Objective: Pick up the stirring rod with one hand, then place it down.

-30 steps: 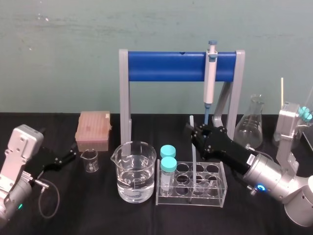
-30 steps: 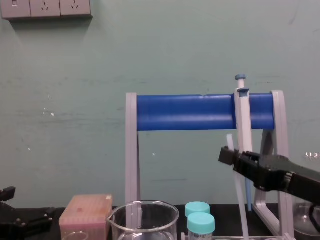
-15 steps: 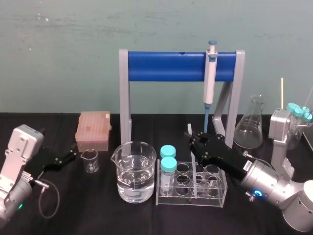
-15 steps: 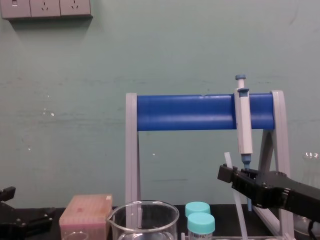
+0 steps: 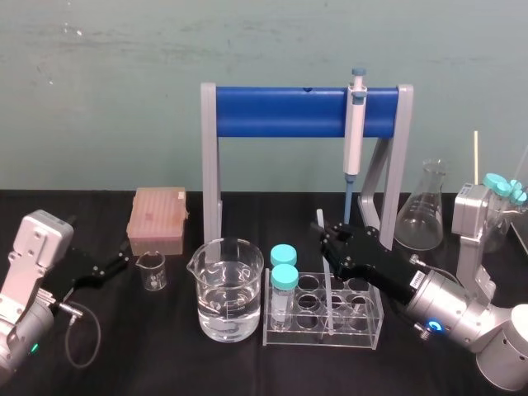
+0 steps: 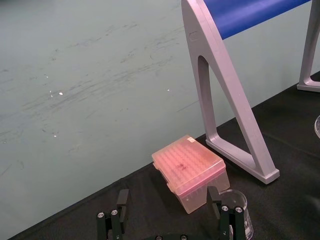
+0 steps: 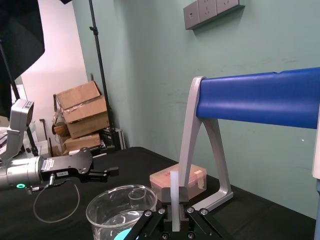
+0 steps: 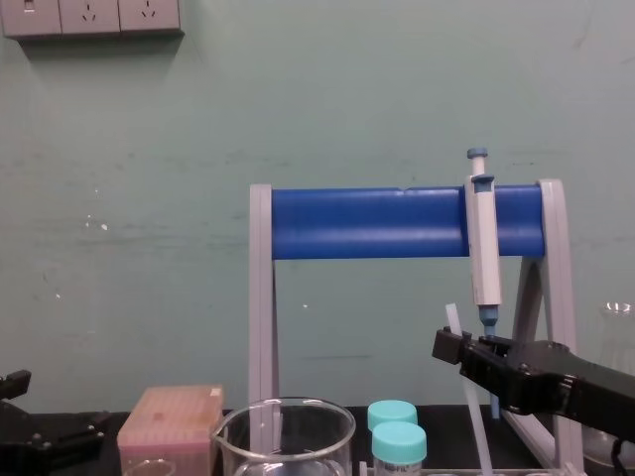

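**Rod gripped, standing in the rack**

Your right gripper (image 5: 324, 233) is clamped on the rod (image 5: 327, 280), pinching it on its upper part. The wrist view shows the rod upright between the jaws. It leans slightly. Its top pokes above the gripper and its lower end sits down in the rack (image 5: 371, 327), in a hole to the right of the two capped tubes (image 5: 285, 277). You cannot tell whether the tip touches the rack floor. The beaker (image 5: 229, 289) stands just left of the rack, and the pipette (image 5: 355, 124) hangs on the stand (image 5: 280, 111) behind. Your left gripper (image 5: 122, 257) rests at the table's left near the tip box (image 5: 157, 219), jaws spread wide.
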